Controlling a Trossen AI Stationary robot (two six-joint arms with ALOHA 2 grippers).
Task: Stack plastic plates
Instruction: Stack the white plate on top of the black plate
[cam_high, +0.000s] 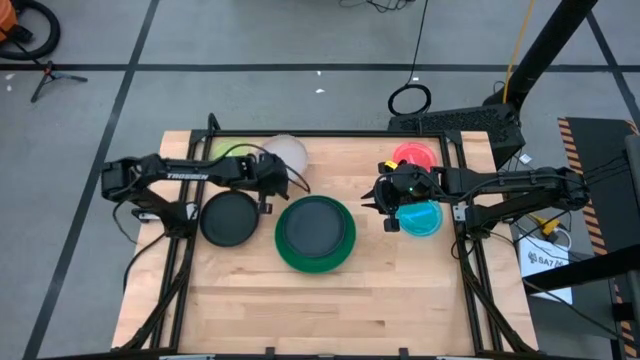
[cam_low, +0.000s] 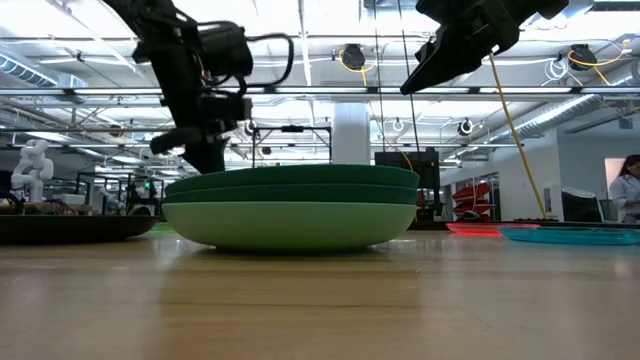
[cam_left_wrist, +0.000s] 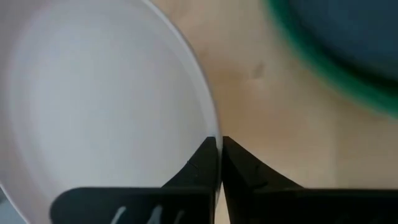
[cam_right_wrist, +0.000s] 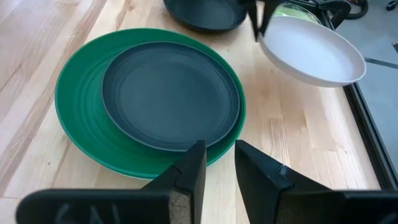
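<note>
My left gripper (cam_left_wrist: 219, 146) is shut on a white plate (cam_right_wrist: 311, 50) above the table's far left part. A black plate (cam_high: 228, 218) lies flat on the table below and nearer. At the centre a dark grey plate (cam_right_wrist: 171, 93) rests on stacked green plates (cam_low: 290, 205), two dark green over a mint one. A lime plate (cam_high: 222, 150) lies at the far left, partly hidden by the arm. A red plate (cam_high: 413, 155) and a cyan plate (cam_high: 420, 217) lie at the right. My right gripper (cam_right_wrist: 217, 165) hovers open between them, holding nothing. My left gripper pinches the white plate's rim (cam_left_wrist: 212, 132) between its two fingers, at the edge nearest the arm. The fingers slant down from the table's left. The plate is lifted clear of the table and tilted, reaching out beyond the fingertips toward the far edge.
A dark metal frame (cam_high: 462, 150) runs along the table's far and side edges. Bare wood (cam_high: 320, 310) stretches across the near half of the table. Beyond the table in the low view, a person (cam_low: 625, 195) stands far off at the right.
</note>
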